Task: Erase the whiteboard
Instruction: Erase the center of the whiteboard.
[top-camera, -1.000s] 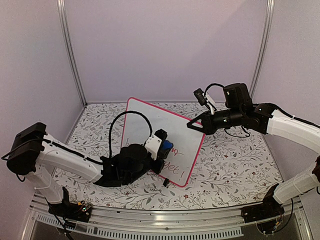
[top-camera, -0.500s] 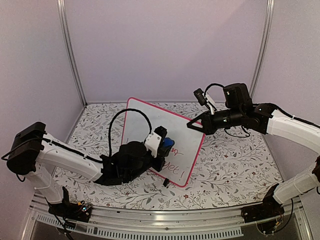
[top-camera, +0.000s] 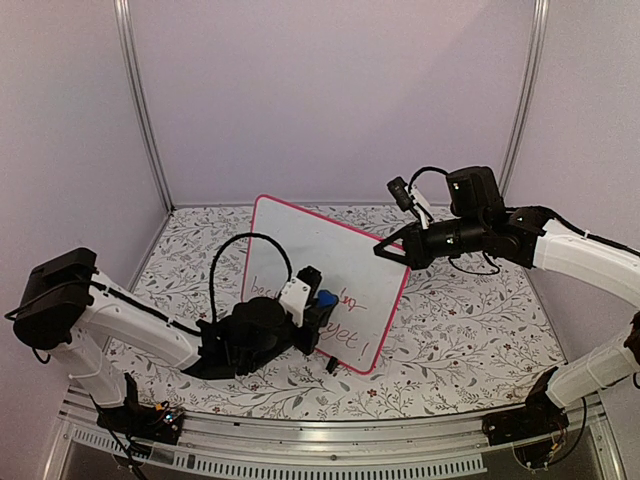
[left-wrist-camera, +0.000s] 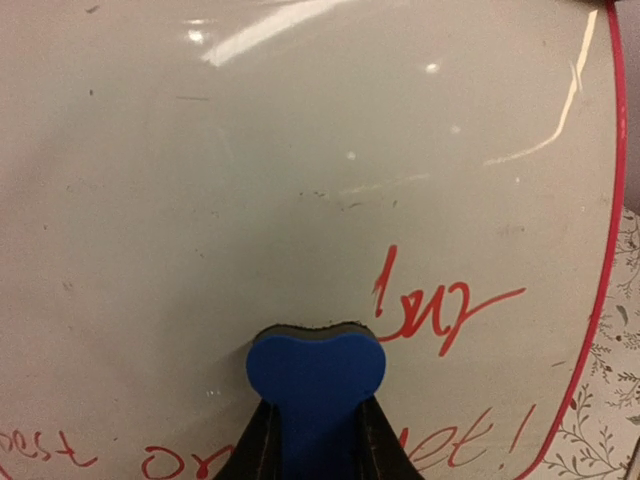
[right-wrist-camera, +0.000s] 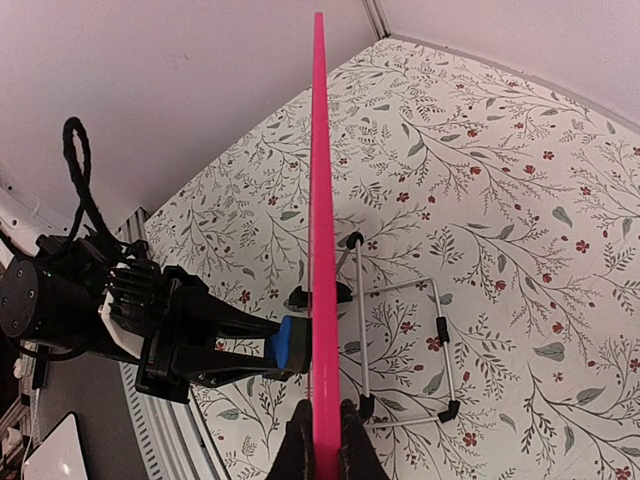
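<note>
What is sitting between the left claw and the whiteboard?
A small blue eraser, pinched by the left gripper and pressed against the whiteboard; the left wrist view shows it best.

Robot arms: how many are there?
2. The left arm reaches in from the near left, pressing a blue eraser against the whiteboard. The right arm comes in from the right, holding the whiteboard's right edge. None seem hidden.

1. White links and black joints on the left arm (top-camera: 130, 318)
2. A black cable (top-camera: 247, 237) loops out of its wrist
3. A white block (top-camera: 293, 297) sits on that wrist's black housing
4. The right arm (top-camera: 580, 250): white links, black joints, a thin cable (top-camera: 428, 169) at the wrist
5. The left gripper (left-wrist-camera: 315, 405) has 2 dark tapered fingers (left-wrist-camera: 262, 450)
</note>
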